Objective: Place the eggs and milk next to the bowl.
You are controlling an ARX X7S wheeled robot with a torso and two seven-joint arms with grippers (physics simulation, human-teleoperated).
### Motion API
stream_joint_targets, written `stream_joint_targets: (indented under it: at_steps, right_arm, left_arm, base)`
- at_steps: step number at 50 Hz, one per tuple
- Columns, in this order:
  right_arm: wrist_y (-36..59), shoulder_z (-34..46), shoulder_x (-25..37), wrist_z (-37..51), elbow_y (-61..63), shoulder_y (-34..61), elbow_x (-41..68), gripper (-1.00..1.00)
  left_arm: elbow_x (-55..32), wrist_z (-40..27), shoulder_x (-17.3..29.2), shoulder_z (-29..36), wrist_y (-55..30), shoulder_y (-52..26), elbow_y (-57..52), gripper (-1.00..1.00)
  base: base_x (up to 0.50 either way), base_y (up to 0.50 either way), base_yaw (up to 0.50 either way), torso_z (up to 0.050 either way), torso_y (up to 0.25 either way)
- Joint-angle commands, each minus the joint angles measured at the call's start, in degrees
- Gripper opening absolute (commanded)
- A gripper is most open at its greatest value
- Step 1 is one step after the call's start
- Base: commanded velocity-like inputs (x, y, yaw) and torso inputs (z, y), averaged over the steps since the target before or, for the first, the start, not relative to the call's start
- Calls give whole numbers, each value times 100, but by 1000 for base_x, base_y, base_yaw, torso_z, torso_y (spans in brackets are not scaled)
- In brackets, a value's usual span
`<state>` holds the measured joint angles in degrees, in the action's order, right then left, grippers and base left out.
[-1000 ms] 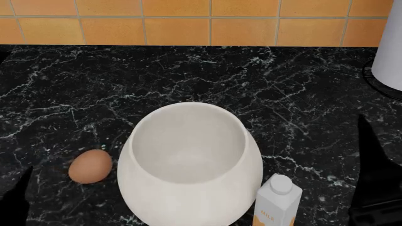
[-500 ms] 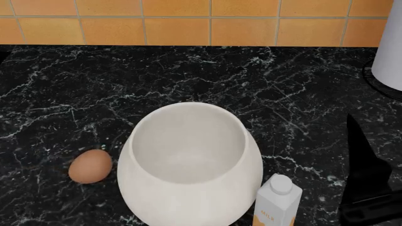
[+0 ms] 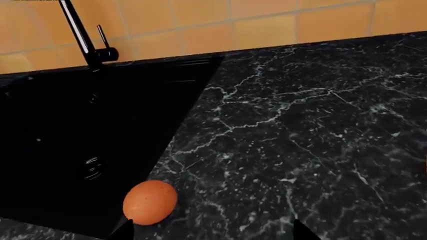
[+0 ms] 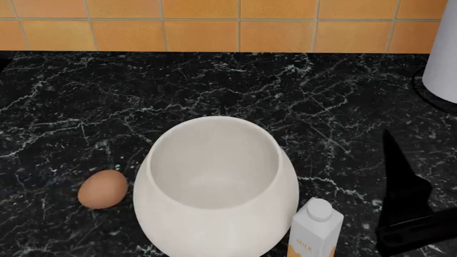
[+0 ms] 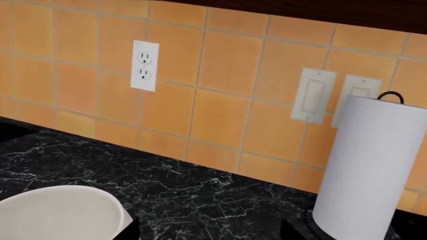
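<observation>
Bowl sits mid-worktop, nothing in it. Milk touches or nearly touches its right side, tan egg just beside its left. I see the orange egg right at the sink edge, well apart from the bowl. Right gripper hangs right of the milk, left gripper near the orange egg; can't tell either's jaws. Paper towel roll far right; worktop open behind the bowl.
</observation>
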<state>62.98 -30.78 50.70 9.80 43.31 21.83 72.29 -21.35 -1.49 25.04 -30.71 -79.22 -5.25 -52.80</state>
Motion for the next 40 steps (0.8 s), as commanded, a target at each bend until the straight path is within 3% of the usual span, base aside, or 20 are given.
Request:
stream_joint_targets:
  at_steps: [1,40]
  right_arm:
    - [-56,139,-36,-71,-153,154,-77,100]
    - [-12,145,85,156,-101,215,250,100]
  left_arm:
    - [-91,73,-247,-433,197,71,218,100]
    - [150,-187,-445,-352,1051,-897,2239,100]
  base:
    - [0,0,0,0,0]
    - [0,0,0,0,0]
